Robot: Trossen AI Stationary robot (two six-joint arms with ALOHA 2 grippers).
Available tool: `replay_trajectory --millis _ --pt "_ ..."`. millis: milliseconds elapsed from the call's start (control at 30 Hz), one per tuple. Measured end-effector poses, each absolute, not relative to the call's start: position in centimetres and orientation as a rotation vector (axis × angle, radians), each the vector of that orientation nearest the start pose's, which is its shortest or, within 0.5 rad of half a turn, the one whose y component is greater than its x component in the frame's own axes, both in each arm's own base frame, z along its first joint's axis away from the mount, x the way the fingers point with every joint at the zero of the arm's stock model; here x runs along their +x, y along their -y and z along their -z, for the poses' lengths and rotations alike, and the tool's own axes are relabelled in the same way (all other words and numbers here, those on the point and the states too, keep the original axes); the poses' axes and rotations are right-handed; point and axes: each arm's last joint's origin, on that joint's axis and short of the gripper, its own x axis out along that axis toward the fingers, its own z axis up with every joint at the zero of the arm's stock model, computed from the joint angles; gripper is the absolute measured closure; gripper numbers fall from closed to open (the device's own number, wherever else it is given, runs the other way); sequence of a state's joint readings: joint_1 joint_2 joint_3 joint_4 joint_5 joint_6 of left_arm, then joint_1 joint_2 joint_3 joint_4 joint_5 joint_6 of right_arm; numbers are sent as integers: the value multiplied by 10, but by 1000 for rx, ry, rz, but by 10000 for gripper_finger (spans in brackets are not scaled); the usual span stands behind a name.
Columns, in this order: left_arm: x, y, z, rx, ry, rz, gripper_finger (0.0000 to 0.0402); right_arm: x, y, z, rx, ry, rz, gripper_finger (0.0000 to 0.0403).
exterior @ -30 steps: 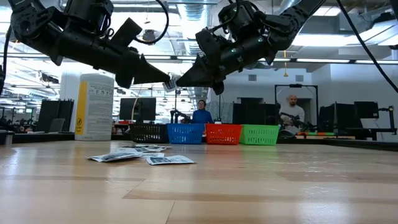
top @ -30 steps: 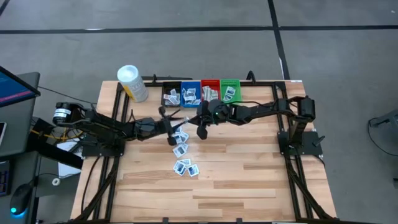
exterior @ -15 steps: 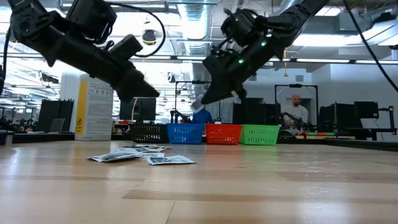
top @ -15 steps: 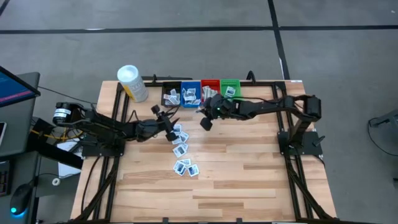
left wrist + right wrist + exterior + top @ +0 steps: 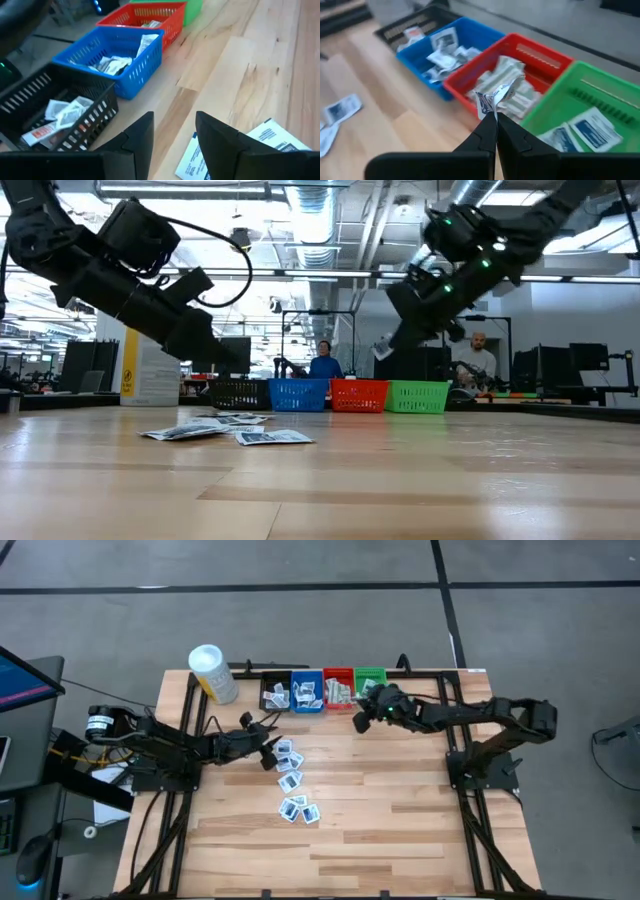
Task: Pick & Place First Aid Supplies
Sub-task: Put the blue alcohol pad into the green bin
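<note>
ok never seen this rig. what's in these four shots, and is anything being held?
Two robot arms work at a wooden table. One camera looks straight down, one sits at table height, and one rides on each wrist. Four small bins stand in a row at the far edge: black, blue, red, green, each already holding first aid packets. More loose packets lie mid-table. The right gripper is shut on a crumpled packet, in front of the red and green bins. The left gripper is open and empty, above the loose packets near the black bin.
</note>
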State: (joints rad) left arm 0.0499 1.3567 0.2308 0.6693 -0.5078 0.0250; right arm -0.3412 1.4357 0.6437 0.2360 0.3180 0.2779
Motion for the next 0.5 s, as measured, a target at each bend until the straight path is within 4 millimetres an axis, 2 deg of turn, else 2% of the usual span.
replay_trajectory --millis 233,500 --pt "206 -30 -125 80 -452 -532 259 232 122 -157 339 -452 831 403" --pt "206 -30 -125 73 -453 -506 259 231 137 -138 360 -460 890 403"
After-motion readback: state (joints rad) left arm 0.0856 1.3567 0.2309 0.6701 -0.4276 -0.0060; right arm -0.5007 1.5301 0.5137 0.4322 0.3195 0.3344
